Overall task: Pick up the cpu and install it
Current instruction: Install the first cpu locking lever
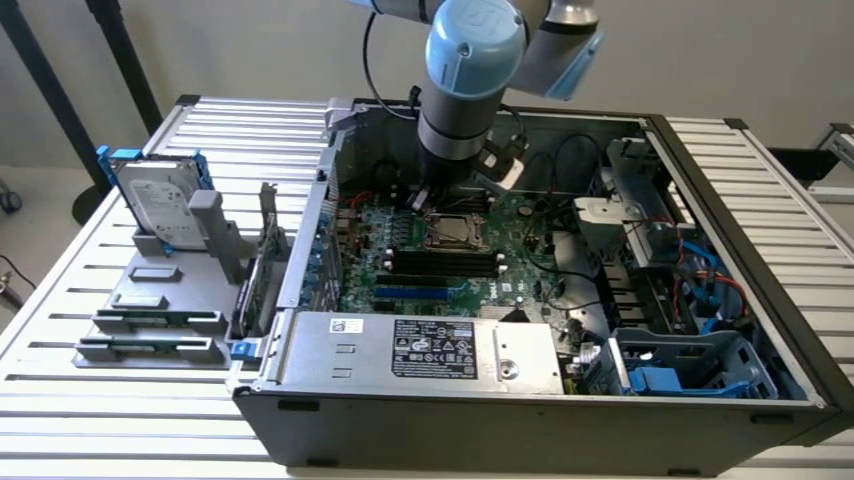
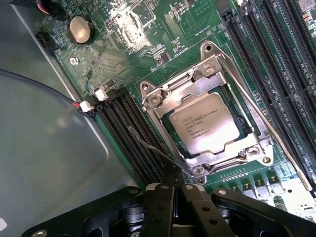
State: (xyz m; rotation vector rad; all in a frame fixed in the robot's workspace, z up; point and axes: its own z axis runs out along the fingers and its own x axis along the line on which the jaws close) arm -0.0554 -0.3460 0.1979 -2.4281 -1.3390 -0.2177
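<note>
Pincer (image 2: 172,177) closed, empty — tips just beside the socket frame (image 2: 210,66); cpu (image 2: 203,122) seated inside it (Xeon marking), DIMM slots (image 2: 131,131) alongside the pincer.

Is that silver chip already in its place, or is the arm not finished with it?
Done: the cpu lies flat inside the socket frame on the motherboard. In hand: nothing; the shut gripper hangs just above the frame's edge. Left: the thin retaining lever appears unlatched, so locking seems outstanding.

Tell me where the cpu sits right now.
The cpu lies in the metal socket frame on the green motherboard, between the black memory slots, just ahead of the shut gripper.
</note>
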